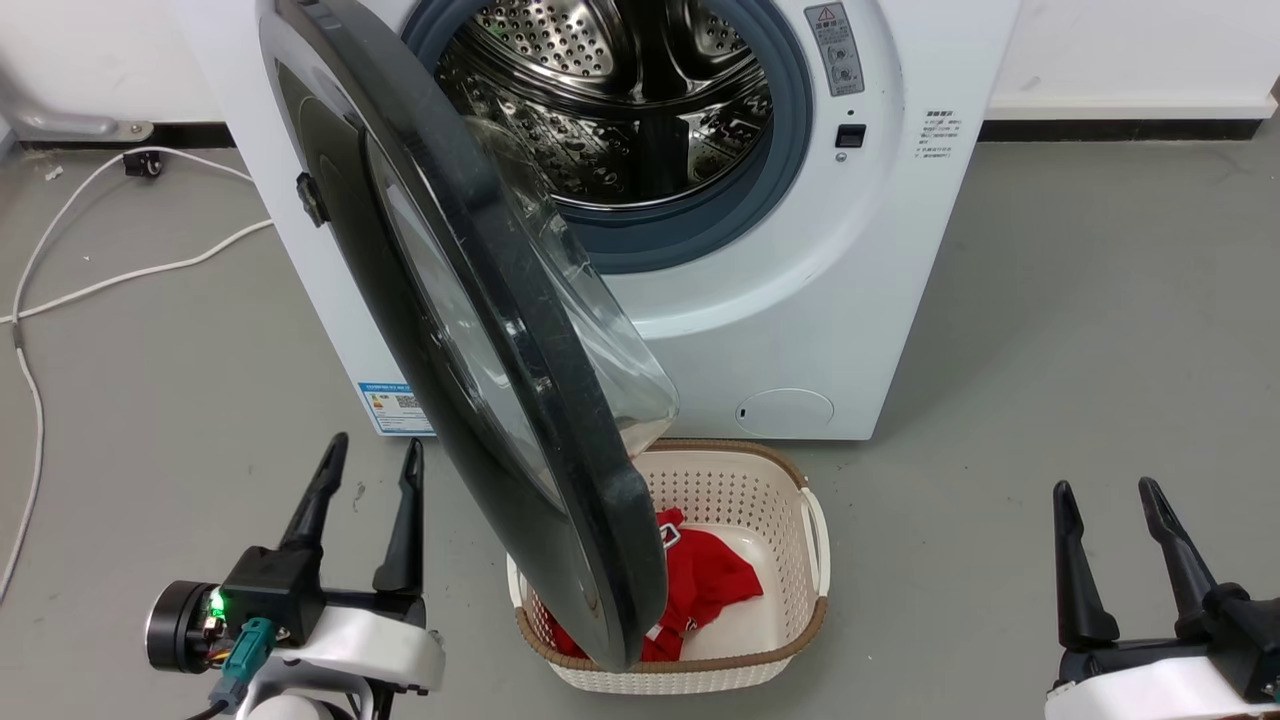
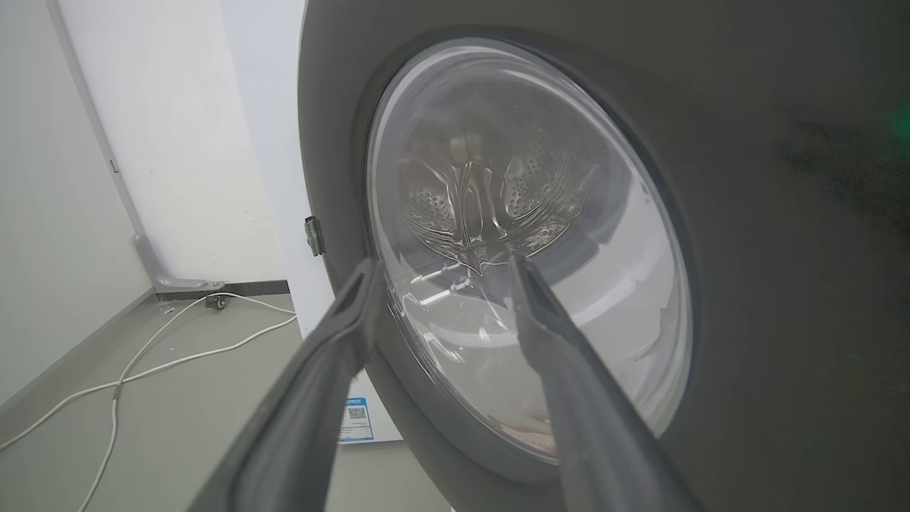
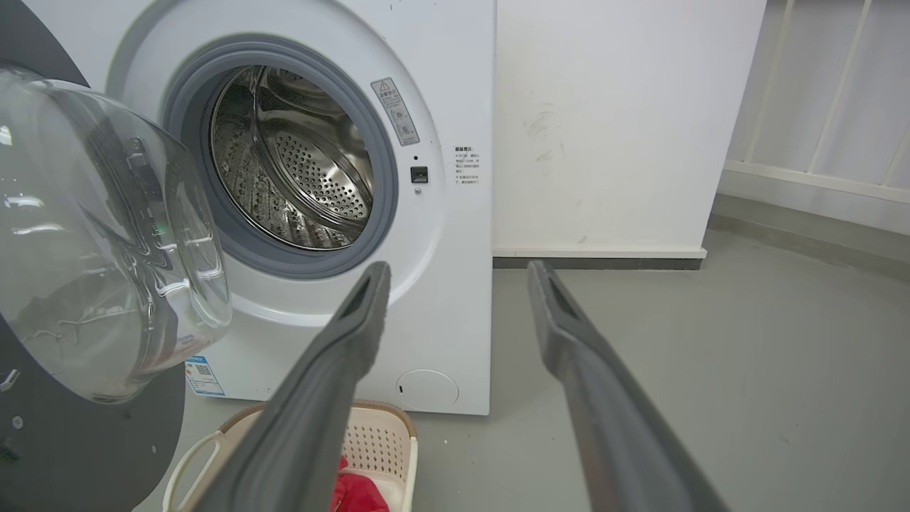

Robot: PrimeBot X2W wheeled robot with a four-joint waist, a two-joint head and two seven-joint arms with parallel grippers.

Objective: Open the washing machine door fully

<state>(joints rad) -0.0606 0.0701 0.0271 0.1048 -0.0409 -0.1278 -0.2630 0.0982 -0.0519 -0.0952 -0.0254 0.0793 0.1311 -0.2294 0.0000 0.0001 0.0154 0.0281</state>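
Door (image 1: pixel 480 300) stood out from the left side of the washing machine (image 1: pixel 860 280), lower edge over the basket (image 1: pixel 720 490). Basket sat on the floor in front of the machine, garment (image 1: pixel 715 585) inside. Left gripper (image 1: pixel 375 443) was just left of the door, right gripper (image 1: pixel 1105 485) well off to the right. Cable (image 1: pixel 150 270) lay on the floor left of the machine.

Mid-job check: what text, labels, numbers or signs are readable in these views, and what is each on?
No words are legible.
Grey sticker on the washing machine front: red warning triangle, text too small.
Printed block beside it: too small.
Blue label, lower front corner: QR code, text too small.
Red garment in the basket: white markings, unreadable.
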